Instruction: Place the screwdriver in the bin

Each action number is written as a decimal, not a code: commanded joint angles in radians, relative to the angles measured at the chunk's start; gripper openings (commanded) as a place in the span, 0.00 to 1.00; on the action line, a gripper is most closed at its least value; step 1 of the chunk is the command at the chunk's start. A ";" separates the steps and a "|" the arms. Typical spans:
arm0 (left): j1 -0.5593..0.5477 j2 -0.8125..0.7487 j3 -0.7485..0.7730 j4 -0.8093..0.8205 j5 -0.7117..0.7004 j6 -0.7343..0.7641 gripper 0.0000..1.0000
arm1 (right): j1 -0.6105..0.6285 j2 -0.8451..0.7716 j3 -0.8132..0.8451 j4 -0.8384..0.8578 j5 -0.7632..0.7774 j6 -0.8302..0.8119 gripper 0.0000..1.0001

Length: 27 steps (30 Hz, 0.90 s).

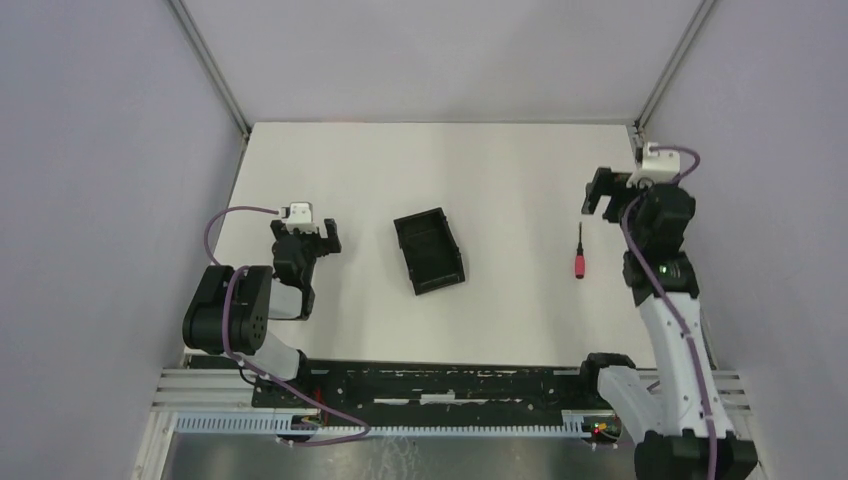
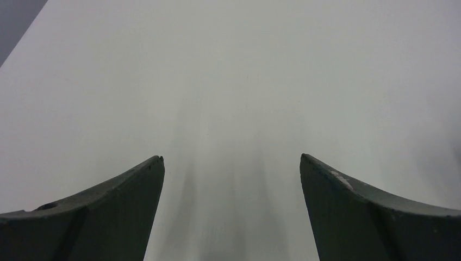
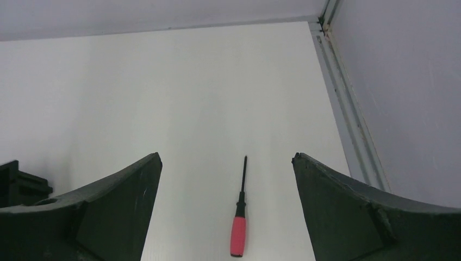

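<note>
While hovering at far right with the right gripper [image 3: 225,157] released, jaws wide and empty, treat approach as the step in hand. Find the small red-handled, black-shafted screwdriver [image 3: 239,217] flat on the white table [image 1: 500,170], just nearward of those jaws and well right of the shallow black rectangular plastic bin [image 1: 430,252] at centre. Next, probably: lower, straddle the handle, close; leave the equally open left gripper [image 2: 231,160] idle.
</note>
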<state>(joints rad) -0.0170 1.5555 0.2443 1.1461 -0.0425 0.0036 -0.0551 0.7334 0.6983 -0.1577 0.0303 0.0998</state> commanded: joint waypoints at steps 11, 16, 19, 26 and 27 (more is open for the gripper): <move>0.006 -0.016 0.004 0.029 0.009 -0.033 1.00 | -0.005 0.788 0.446 -0.468 0.047 -0.073 0.96; 0.006 -0.016 0.004 0.029 0.009 -0.033 1.00 | -0.005 0.861 0.284 -0.347 0.016 -0.057 0.86; 0.006 -0.015 0.004 0.029 0.009 -0.033 1.00 | -0.005 0.927 0.243 -0.310 0.002 -0.057 0.72; 0.006 -0.015 0.004 0.029 0.009 -0.033 1.00 | -0.005 0.965 0.283 -0.334 0.051 -0.063 0.06; 0.006 -0.016 0.004 0.029 0.009 -0.033 1.00 | -0.005 0.954 0.310 -0.361 0.052 -0.066 0.00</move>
<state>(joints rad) -0.0170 1.5555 0.2440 1.1461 -0.0422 0.0036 -0.0544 1.6680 0.9577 -0.4828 0.0452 0.0460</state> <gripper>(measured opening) 0.997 0.139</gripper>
